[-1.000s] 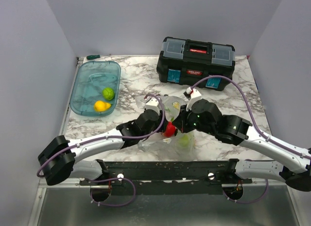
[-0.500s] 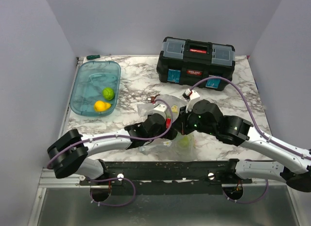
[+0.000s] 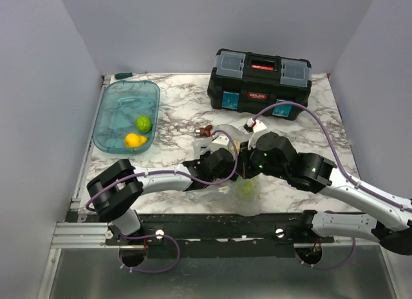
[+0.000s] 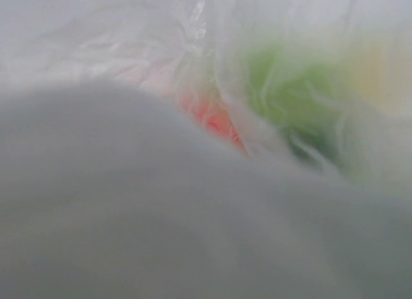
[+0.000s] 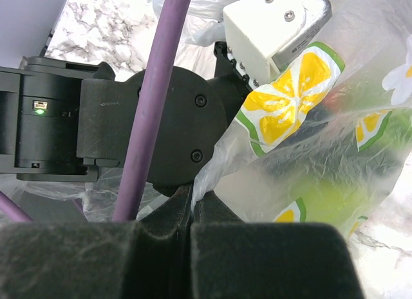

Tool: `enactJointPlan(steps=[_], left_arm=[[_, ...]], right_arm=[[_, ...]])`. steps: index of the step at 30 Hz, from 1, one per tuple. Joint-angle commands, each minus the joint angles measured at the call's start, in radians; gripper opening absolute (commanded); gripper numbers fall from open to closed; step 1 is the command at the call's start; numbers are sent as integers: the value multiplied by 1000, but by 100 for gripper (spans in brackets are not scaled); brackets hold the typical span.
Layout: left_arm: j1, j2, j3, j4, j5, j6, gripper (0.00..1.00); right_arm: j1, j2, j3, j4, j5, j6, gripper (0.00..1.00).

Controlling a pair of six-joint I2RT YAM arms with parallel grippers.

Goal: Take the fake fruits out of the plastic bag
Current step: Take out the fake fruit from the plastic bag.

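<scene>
1. Teal tub (image 3: 114, 119), far left on the marble-patterned table (image 3: 322, 119). It holds two of the fake fruits, a lime-green one (image 3: 143, 123) and a yellow one (image 3: 134, 140), lying just beside each other near the tub's front right corner.
2. Small green object (image 3: 122, 75) at the table's back left corner, behind the tub; too small to identify.
3. Left arm (image 3: 161, 178), reaching rightward along the table's near edge. The left gripper (image 3: 235, 165) is buried in the plastic bag. Its fingers are hidden in every view, so whether the jaws are apart or together cannot be told. Its own wrist camera shows only blurred film.
4. Small brown piece of hardware (image 3: 205, 130), on the table just behind the bag.
5. Plastic bag (image 3: 219, 137), crumpled at the centre of the table's near half, between the two wrists. It is clear, with printed lemon slices (image 5: 283, 106).
6. Fruits inside the bag: a lime-green one (image 3: 244, 188) at the near edge; a red patch (image 4: 212, 119) and a green patch (image 4: 290, 99) side by side behind the film.
7. Right gripper (image 5: 192, 206), jaws closed. The bag's film runs into the seam between them and appears pinched there.
8. Black toolbox (image 3: 259, 82), lid closed, at the back of the table, well apart from the bag.
</scene>
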Motion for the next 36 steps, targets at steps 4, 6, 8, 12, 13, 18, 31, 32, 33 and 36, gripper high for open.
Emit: enactJointPlan(steps=[4,6,8,12,13,18,31,32,33,36], left_arm=[[17,108,43,109,66,51,93],[20,119,26,165,76,67,89],[21,122,24,173,86,80,81],[22,83,-2,186,107,104,56],[21,63,-10,185,115,110,53],[26,-65,-59,132,193,123,47],[47,-404,-182,9,474,76,40],[48,-430,-192,7,494,72,40],[48,-462,-202,2,513,63,40],[51,-548,-220,-19,579,74,40]], right_arm=[[12,-10,13,32,-36,-13,1],[12,-14,13,30,-32,-12,1],[12,-17,13,23,-29,-12,1],[12,-28,8,15,-21,-12,1],[12,-31,5,17,-16,-10,1],[12,-47,-18,24,-3,-5,1],[12,-89,-61,16,106,29,1],[12,-87,-62,9,116,33,1],[12,-85,-64,4,123,40,1],[11,-86,-70,-1,145,56,1]])
